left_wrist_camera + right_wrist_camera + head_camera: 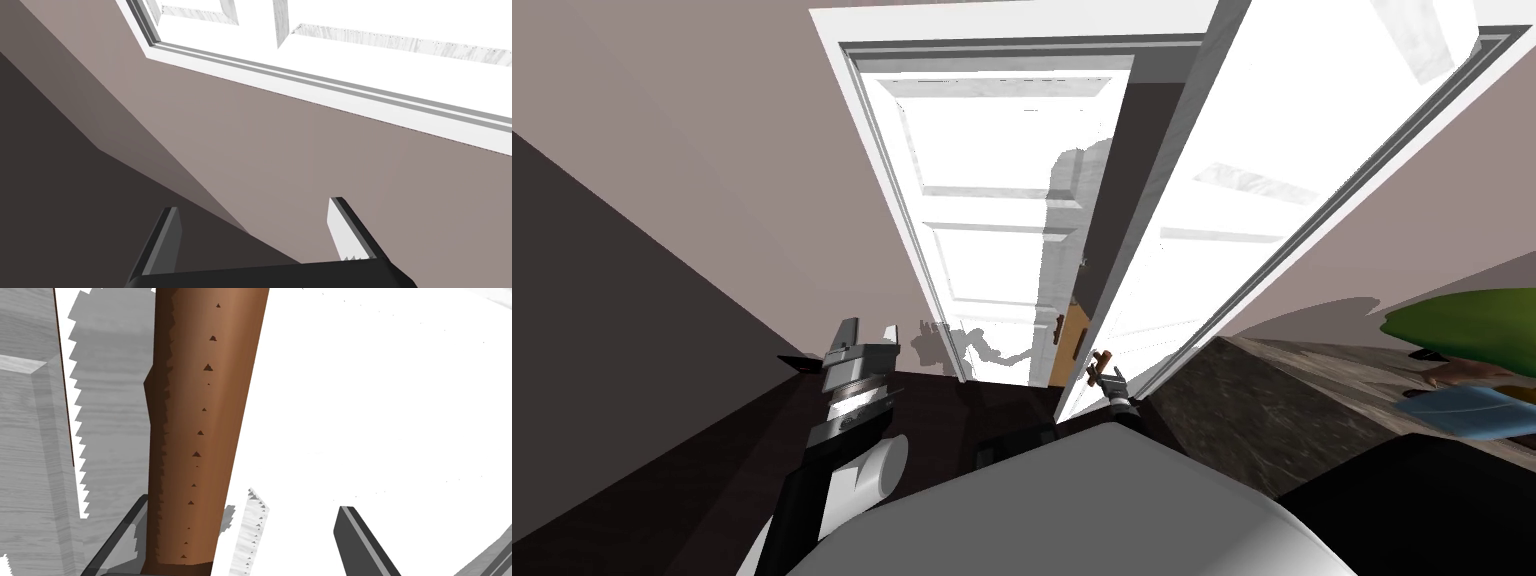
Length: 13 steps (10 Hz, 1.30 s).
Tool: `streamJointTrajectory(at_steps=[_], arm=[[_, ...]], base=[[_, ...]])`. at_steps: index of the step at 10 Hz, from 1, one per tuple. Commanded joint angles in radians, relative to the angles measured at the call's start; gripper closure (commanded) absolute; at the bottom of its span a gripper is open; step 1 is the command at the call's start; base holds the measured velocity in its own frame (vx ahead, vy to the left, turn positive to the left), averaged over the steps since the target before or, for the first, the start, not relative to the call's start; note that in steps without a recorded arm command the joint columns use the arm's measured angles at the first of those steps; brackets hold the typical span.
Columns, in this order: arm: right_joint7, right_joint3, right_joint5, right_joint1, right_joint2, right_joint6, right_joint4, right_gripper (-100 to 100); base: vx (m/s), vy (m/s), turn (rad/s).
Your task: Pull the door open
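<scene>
Your right gripper (pixel 245 502) has its fingers apart around the brown handle (pixel 200 413). The handle lies against one finger, with a gap to the other, so nothing is clamped. It sits on the white door (pixel 1202 230), which stands ajar. Pull like this and the handle may slip free. Your left gripper (pixel 862 345) hangs by the wall (pixel 712 150), fingers spread.

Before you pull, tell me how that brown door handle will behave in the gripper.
The handle looks like a rigid, smooth round bar, so it probably won't flex but may slip. It sits off-centre in the open right gripper, near one finger, so closing may nudge it. The door, already ajar, should swing easily.
</scene>
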<state>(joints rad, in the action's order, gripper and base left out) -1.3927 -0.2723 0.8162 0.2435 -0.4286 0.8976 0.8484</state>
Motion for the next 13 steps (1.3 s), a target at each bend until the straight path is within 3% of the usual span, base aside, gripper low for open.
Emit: streamJointTrajectory(at_steps=[1, 13], arm=[[0.027, 0.031, 0.020, 0.033, -0.017, -0.029, 0.009, 100], [0.029, 0.038, 0.026, 0.051, -0.024, -0.028, 0.000, 100]], base=[[-0.073, 0.010, -0.030], [-0.029, 0.003, -0.011]])
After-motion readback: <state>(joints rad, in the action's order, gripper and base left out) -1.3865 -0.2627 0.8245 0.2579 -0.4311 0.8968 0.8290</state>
